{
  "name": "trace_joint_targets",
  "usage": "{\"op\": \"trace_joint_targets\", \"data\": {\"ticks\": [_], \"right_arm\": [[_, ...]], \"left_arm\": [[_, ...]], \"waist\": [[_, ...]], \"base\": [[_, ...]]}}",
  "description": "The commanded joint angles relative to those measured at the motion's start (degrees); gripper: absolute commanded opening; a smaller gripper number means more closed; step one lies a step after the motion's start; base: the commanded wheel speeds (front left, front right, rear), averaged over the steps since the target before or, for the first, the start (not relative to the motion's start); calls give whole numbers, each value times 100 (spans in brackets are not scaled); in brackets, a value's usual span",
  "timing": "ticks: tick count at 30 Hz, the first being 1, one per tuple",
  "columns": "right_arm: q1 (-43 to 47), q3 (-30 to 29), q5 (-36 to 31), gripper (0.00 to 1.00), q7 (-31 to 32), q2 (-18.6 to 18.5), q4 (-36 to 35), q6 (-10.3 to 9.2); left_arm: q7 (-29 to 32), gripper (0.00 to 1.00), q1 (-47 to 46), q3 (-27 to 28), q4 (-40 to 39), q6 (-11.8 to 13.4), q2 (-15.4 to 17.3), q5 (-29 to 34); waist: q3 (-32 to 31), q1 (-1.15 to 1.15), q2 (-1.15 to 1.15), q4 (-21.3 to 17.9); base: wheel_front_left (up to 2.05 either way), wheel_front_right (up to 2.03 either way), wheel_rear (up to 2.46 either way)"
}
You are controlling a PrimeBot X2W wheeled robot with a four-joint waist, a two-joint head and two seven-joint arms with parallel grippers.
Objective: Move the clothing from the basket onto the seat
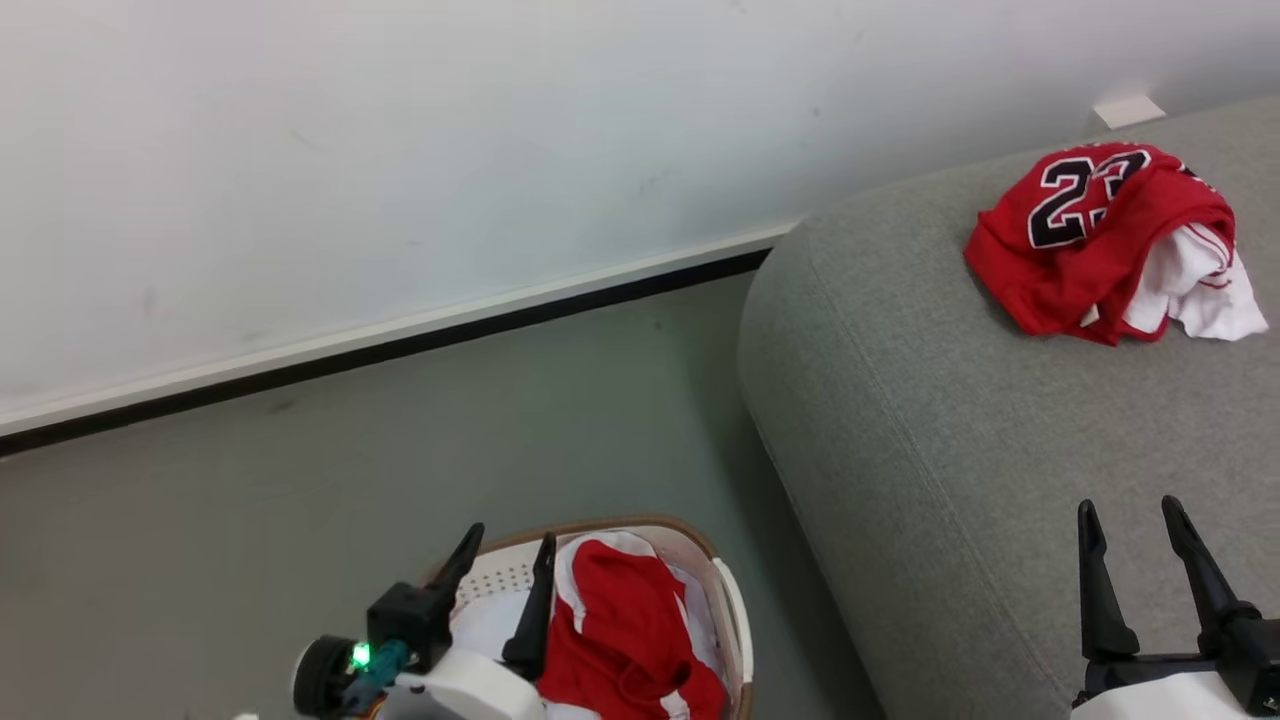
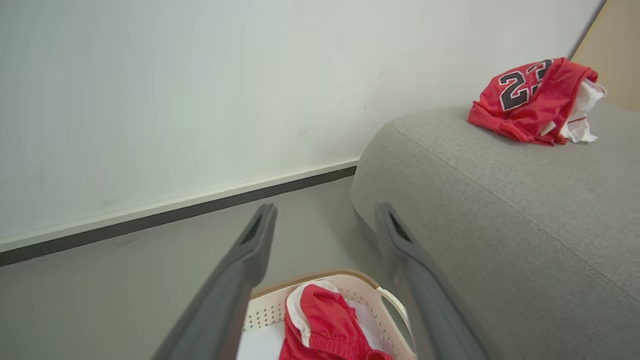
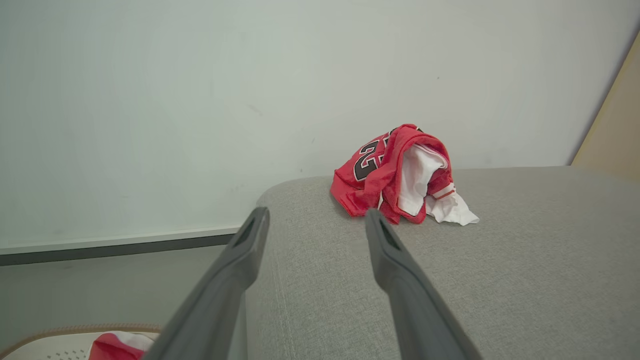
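The basket, shorts in it, stands near left beneath my left gripper. The jersey lies far right on the seat.

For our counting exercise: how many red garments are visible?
2. A jersey on the grey seat; another red garment in the laundry basket. More may hide beneath it.

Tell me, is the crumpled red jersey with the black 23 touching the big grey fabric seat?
Touching. In the head view the red jersey lies crumpled right on the grey seat, no gap beneath.

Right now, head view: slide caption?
Jersey on seat, second red garment in basket; left gripper, right gripper open.
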Motion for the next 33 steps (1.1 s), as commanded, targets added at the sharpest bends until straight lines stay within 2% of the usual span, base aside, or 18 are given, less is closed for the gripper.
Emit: {"op": "trace_joint_targets", "data": {"ticks": [1,6,10,20,30,33], "right_arm": [[-96,25,55,100,5,-5,-51,-13],[-242,52,207,100,5,-4,-167,-13],[-371,68,367,100,5,-5,-314,-13],[-918,144,704,100,6,-3,-574,-13],[-1204,263,827,100,6,-2,-689,-13],[-1243,283,840,100,6,-2,-730,-13]], "left_arm": [[-5,100,-170,-28,136,-3,21,27],[9,100,-775,-264,809,23,24,5],[290,100,-1355,-530,1379,88,26,-104],[1796,100,-2579,-1091,2770,264,26,-1190],[1879,100,-3523,-1124,3886,505,33,-1567],[1763,100,-3786,-995,4120,482,37,-1672]], "waist": [[295,0,0,-301],[724,0,0,-596],[1142,0,0,-716],[2204,0,0,-864],[3058,0,0,-1021],[3299,0,0,-1044]], "base": [[0,0,0],[0,0,0],[0,0,0],[0,0,0],[0,0,0],[0,0,0]]}}
